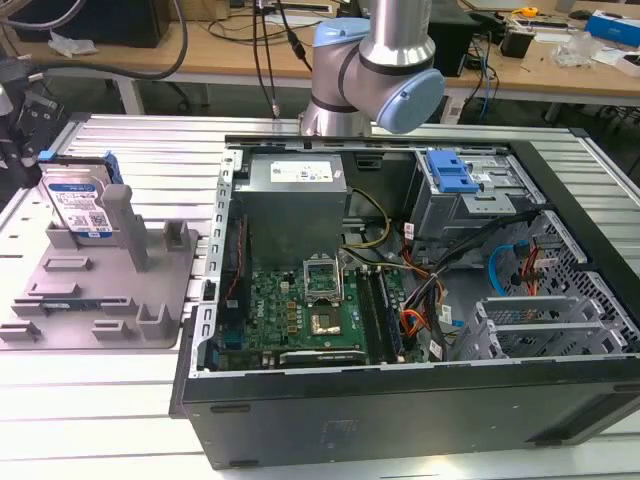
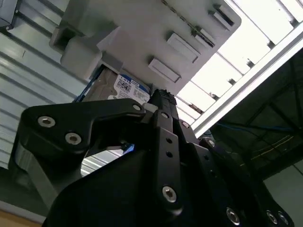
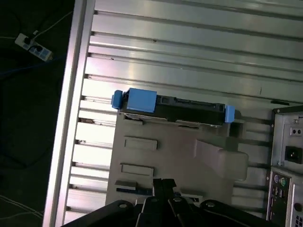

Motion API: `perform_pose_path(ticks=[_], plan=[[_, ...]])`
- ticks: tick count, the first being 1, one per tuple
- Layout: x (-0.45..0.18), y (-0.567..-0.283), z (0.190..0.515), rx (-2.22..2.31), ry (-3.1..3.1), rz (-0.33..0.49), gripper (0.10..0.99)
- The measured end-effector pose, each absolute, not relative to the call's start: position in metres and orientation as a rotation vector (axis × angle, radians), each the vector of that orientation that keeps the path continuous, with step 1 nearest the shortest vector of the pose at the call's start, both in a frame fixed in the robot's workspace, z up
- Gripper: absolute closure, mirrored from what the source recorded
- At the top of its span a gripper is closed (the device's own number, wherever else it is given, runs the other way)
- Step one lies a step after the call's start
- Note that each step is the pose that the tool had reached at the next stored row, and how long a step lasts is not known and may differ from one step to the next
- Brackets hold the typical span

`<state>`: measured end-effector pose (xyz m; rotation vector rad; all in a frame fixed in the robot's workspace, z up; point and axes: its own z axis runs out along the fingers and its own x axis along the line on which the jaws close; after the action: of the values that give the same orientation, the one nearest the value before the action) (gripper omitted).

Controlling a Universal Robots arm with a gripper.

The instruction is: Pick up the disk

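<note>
The disk stands on edge in a slot at the back of the grey fixture plate, at the exterior view's left, its white-and-blue label facing forward. In the first wrist view the disk shows edge-on as a dark bar with blue rails at both ends, beyond the fixture plate. My gripper hovers over the plate's other side, apart from the disk, fingers together and holding nothing. In the second wrist view the gripper sits in front of the disk's label.
An open computer case with motherboard, cables and a blue drive-bay latch fills the exterior view's right. The arm's base stands behind it. The ribbed metal table ends at a rail; a power strip lies on the floor beyond.
</note>
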<state>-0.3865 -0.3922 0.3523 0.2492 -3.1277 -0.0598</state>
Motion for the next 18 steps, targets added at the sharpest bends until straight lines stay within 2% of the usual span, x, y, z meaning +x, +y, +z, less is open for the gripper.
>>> perform_pose_path(ticks=[7,9,10,11,12,14,15,18], plan=[[-0.3865,-0.3922,0.3523,0.586,-3.078,-0.059,0.973],[-0.3865,-0.3922,0.3523,0.676,-3.058,-0.058,0.851],[-0.3865,-0.3922,0.3523,0.703,-3.052,-0.058,0.851],[-0.3865,-0.3922,0.3523,0.731,-3.045,-0.058,0.788],[-0.3865,-0.3922,0.3523,0.790,-3.030,-0.058,0.671],[-0.3864,-0.3922,0.3522,0.859,-3.010,-0.057,0.671],[-0.3864,-0.3922,0.3521,0.884,-3.002,-0.057,0.604],[-0.3864,-0.3922,0.3519,0.974,-2.973,-0.057,0.604]])
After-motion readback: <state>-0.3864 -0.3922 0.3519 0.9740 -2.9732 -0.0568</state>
